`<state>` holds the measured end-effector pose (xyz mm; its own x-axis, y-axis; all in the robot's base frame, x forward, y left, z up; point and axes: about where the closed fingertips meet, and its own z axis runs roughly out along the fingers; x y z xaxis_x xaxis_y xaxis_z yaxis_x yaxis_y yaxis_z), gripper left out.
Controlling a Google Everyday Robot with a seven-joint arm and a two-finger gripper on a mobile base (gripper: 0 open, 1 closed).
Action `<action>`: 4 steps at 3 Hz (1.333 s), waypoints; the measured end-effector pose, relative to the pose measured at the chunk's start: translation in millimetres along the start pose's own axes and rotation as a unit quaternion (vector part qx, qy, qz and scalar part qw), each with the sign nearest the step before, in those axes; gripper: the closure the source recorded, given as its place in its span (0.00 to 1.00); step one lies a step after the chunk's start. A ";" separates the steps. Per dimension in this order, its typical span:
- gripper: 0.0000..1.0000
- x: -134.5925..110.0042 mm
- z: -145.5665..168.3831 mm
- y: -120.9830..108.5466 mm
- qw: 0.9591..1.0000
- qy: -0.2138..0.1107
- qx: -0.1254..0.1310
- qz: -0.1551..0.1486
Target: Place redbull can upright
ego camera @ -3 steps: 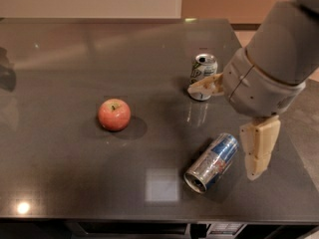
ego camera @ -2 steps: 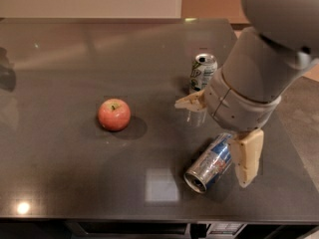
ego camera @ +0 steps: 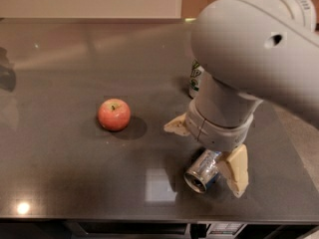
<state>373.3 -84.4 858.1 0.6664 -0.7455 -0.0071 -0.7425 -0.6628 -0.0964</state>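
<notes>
- Camera view takes in a dark grey bench (ego camera: 70,183) with a glossy top that fills nearly the whole picture.
- A bulky pale grey arm (ego camera: 249,49) comes in from the upper right and reaches down over the right half of the bench.
- At its lower end the jaws are spread wide apart, low over the front right of the bench and clasping nothing. Of the two tan fingers (ego camera: 238,171), one points left toward the middle of the bench and the other lies just right of the can.
- The redbull can (ego camera: 202,171) lies on its side between them near the front edge, its silver end facing the camera.
- A white-and-green soda can (ego camera: 195,76) stands farther back, mostly hidden by the arm.
- A red apple (ego camera: 114,114) sits well apart, left of centre.
</notes>
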 end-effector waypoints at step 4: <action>0.64 3.4 14.5 31.4 0.998 0.027 -0.045 -0.025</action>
<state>353.2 -106.7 840.6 0.7000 -0.7125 0.0489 -0.7131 -0.7010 -0.0048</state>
